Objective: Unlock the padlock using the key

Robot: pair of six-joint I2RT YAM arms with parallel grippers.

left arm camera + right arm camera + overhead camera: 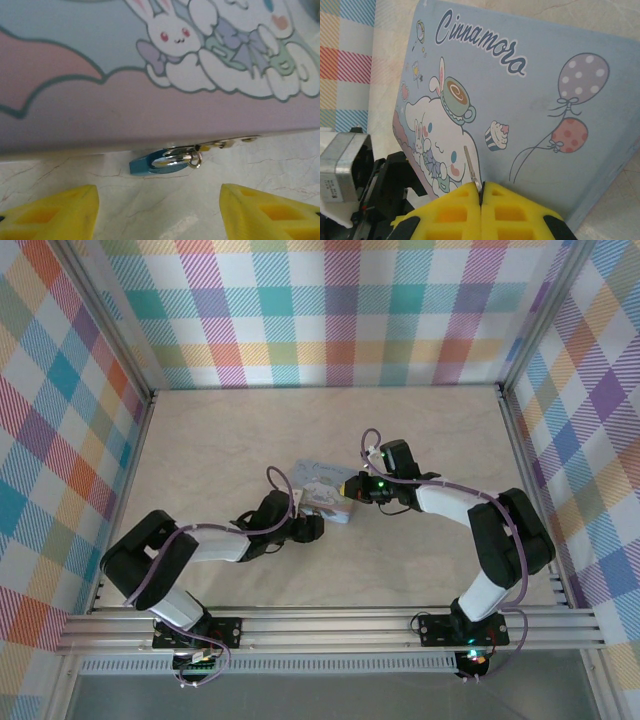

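Yellow-fingered right gripper point(481, 191) clenches a thin silvery key point(471, 167) by the pastel blue cartoon-printed tin point(545, 125). Left gripper point(159, 200), released, faces the tiny teal padlock point(144, 164).

The padlock point(150, 164) is tiny, with a dark blue-teal body and a thin silvery shackle that carries a small wire ring at its right end. It hangs from the metal clasp on the tin's side, straight ahead of the left pincer point(159, 210), about level with the middle of the gap between its two spread fingers and apart from both, tucked against the lower edge of the tin point(75, 100). The key point(471, 167) is a thin, pale metal sliver, clamped between the closed fingers of the right pincer point(481, 200), with its blade sticking out forward past the tips, tilted slightly left.
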